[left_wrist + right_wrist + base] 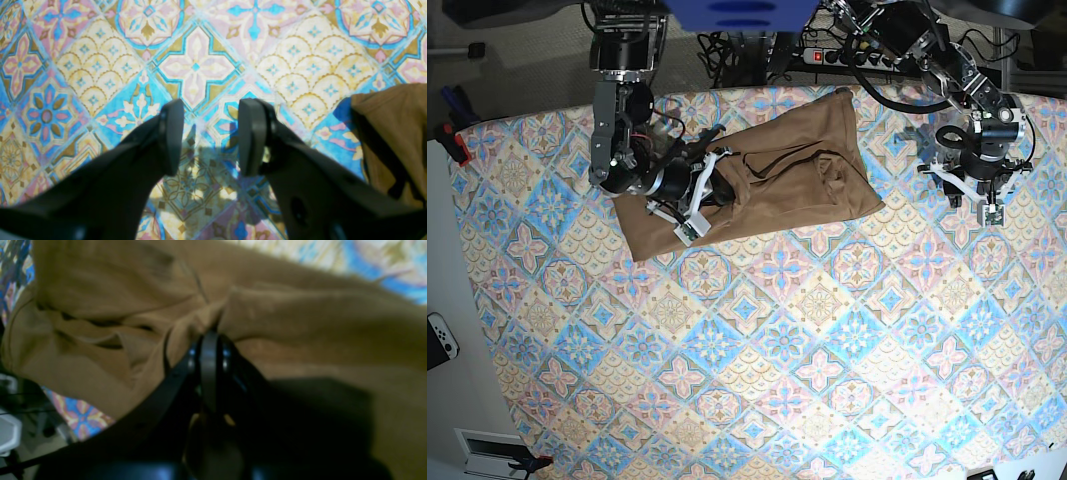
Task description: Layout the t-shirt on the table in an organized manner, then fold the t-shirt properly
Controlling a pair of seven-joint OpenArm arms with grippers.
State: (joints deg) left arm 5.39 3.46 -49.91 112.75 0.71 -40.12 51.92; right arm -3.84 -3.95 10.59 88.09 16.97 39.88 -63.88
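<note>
- My main worry was the right hand (210,350): its fingers were pressed together on a bunched fold of the t-shirt (772,180), and I judged it might have pinched more than one layer, so any pull could drag the whole heap instead of spreading it.
- The t-shirt lay crumpled at the far side of the desk (757,380), toward the left, one corner close to the far edge; a hard tug that way could have slid it off.
- With only one hand on the cloth, I expected it to twist rather than flatten.
- The left hand (210,136) was spread and empty, hovering over bare patterned cloth at the far right, the shirt's edge (393,133) just beside it but not touching.
- The right arm reached in from the far left, wrist bent down into the shirt's left part.
</note>
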